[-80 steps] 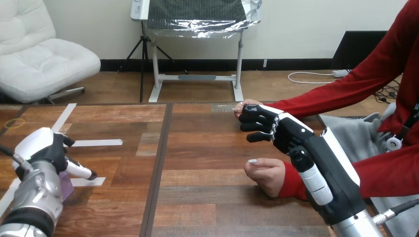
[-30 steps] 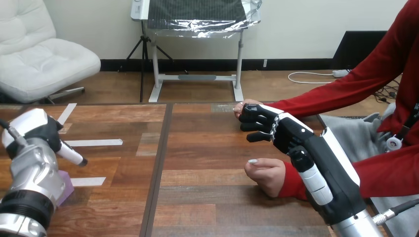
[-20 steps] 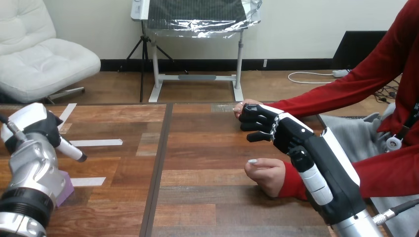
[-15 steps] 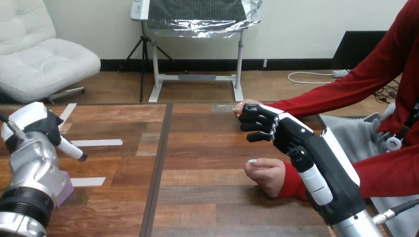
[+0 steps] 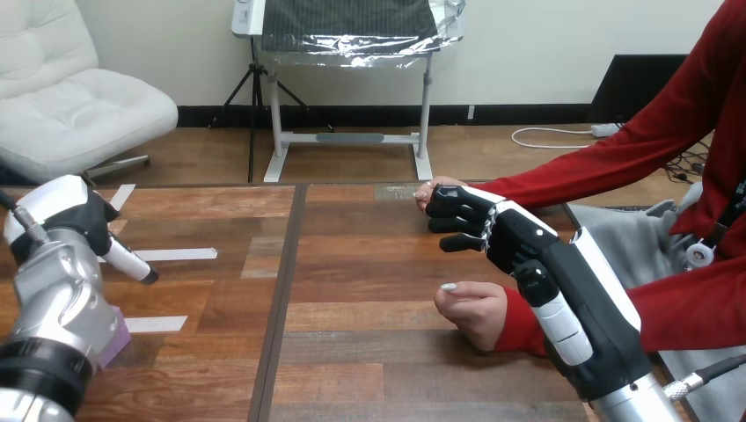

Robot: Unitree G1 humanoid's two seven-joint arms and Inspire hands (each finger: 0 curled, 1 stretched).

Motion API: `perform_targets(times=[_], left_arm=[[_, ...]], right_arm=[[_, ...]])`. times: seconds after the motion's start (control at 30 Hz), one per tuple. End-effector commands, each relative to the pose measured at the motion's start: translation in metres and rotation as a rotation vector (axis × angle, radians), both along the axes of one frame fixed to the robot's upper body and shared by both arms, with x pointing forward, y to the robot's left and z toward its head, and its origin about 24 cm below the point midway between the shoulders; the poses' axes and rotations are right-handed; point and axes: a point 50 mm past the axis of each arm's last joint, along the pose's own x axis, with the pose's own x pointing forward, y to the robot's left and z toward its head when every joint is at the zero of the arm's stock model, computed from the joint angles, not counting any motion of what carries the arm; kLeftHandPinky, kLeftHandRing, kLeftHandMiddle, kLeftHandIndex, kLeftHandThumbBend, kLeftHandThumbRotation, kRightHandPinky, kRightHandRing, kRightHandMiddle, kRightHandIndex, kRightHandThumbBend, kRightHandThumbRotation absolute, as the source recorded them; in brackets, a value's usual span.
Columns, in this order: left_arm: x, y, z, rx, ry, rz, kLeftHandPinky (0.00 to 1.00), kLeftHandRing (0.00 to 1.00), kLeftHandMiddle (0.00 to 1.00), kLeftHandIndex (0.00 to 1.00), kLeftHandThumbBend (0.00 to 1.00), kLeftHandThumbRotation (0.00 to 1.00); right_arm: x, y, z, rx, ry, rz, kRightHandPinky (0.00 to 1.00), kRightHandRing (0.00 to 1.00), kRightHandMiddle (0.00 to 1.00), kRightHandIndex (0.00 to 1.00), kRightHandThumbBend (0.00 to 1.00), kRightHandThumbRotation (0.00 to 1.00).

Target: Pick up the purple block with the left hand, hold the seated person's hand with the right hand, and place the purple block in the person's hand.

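The purple block (image 5: 115,338) lies on the table at the near left, mostly hidden behind my left forearm. My left hand (image 5: 66,211) hangs above and beyond it, apart from it, with one straight digit pointing right and nothing in it. Across the table, my right hand (image 5: 510,237) hangs empty in the air in front of the person's hand (image 5: 433,186) at the far right. The person's other hand (image 5: 475,312) rests as a fist on the table, just left of my right thumb.
Three white tape strips (image 5: 176,254) (image 5: 157,323) lie on the left half of the wooden table (image 5: 352,264). A dark seam (image 5: 281,299) runs down the table's middle. The person's red sleeves come in from the right edge.
My left hand has risen from beside the purple block and drawn back to the left; the block stays on the table. My right hand and the person's hands have not moved.
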Motion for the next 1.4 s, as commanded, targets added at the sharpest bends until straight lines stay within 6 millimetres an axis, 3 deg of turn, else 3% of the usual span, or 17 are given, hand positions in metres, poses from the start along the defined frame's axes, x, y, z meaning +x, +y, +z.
perform_targets(times=[0.0, 0.83, 1.37], left_arm=[[0.002, 0.0, 0.022, 0.056, -0.036, -0.036, 0.41, 0.63, 0.73, 0.79, 0.84, 0.13], [-0.018, -0.006, 0.039, 0.03, -0.023, -0.074, 0.35, 0.6, 0.71, 0.76, 0.83, 0.16], [-0.026, -0.005, 0.039, 0.039, -0.008, -0.073, 0.5, 0.72, 0.77, 0.78, 0.83, 0.17]], right_arm=[[0.006, -0.001, 0.017, -0.016, -0.087, 0.001, 0.74, 0.79, 0.81, 0.81, 0.81, 1.0], [0.007, -0.001, 0.017, -0.011, -0.086, -0.004, 0.72, 0.78, 0.8, 0.8, 0.81, 1.0], [0.007, -0.001, 0.017, -0.011, -0.087, 0.003, 0.73, 0.79, 0.8, 0.81, 0.81, 1.0]])
